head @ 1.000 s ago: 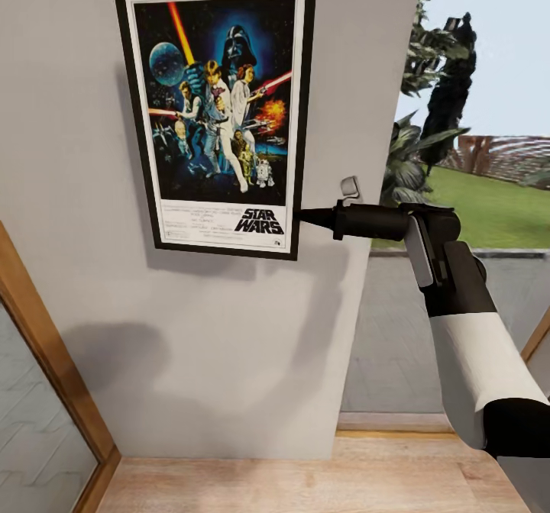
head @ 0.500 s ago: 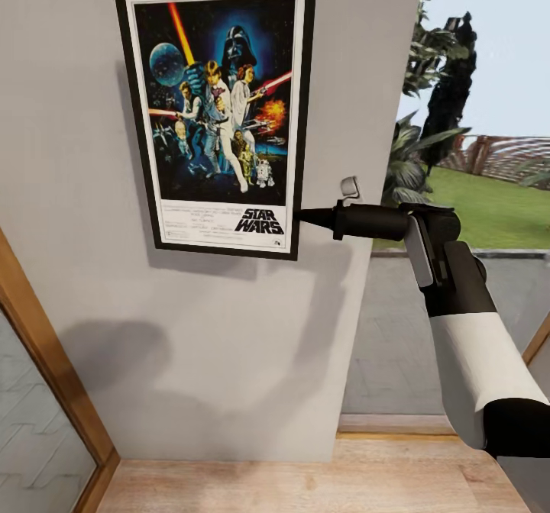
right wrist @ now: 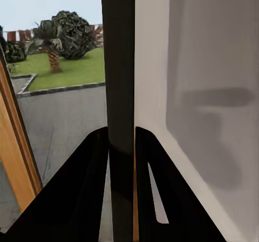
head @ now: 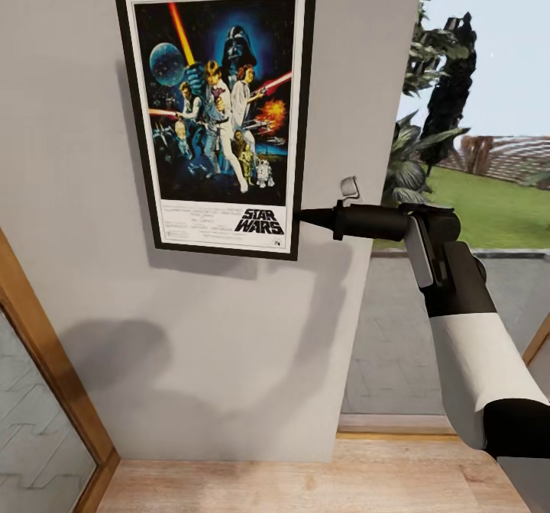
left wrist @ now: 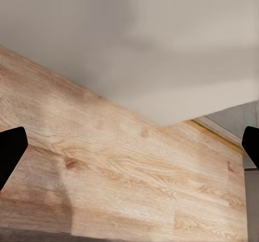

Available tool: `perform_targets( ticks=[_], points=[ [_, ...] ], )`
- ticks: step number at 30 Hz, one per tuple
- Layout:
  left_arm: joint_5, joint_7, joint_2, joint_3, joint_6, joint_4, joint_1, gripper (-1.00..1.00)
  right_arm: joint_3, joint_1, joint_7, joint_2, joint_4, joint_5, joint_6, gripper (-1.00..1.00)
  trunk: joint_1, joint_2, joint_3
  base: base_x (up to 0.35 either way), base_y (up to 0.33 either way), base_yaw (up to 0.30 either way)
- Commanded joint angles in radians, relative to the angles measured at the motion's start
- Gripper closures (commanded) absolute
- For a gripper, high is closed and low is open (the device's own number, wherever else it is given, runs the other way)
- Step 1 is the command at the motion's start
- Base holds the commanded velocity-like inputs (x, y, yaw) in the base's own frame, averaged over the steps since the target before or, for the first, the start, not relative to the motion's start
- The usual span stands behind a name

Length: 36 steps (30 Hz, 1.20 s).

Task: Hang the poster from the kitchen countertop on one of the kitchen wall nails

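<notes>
Against the grey wall (head: 229,345), the Star Wars poster (head: 218,112) is pinched — apparently at its frame edge — by the right gripper (head: 305,217); the left gripper (left wrist: 129,145) is spread wide.

one poster (head: 218,112), one wall (head: 229,345), one arm (head: 473,345)

The right gripper holds the poster up in front of the grey wall (head: 92,284), upright with a slight tilt, its black frame casting a narrow shadow on the plaster below and to the left. The right end effector (head: 299,217) touches the frame's lower right edge, its two dark fingers (right wrist: 86,199) closed on the thin black edge in the right wrist view. Below, the light wooden floor (head: 305,482) meets the foot of the wall, its planks running bare along the base. A wooden door frame (head: 46,368) stands at the wall's left side.
</notes>
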Motion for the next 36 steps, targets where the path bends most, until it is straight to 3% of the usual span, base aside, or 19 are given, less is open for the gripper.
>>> perform_targets(
  ticks=[1,36],
  points=[
    [0.006,-0.002,0.002,-0.009,-0.007,0.001,-0.001,-1.0,0.002,-0.001,0.0,-0.001,0.0,-0.007,0.009,1.0,0.001,-0.002,-0.002,0.0,0.008,0.0],
    [0.006,-0.002,0.013,-0.009,-0.006,0.001,-0.001,-1.0,0.002,0.0,-0.001,-0.001,0.0,-0.006,0.009,1.0,0.001,-0.002,-0.002,0.008,0.088,0.0]
  ],
)
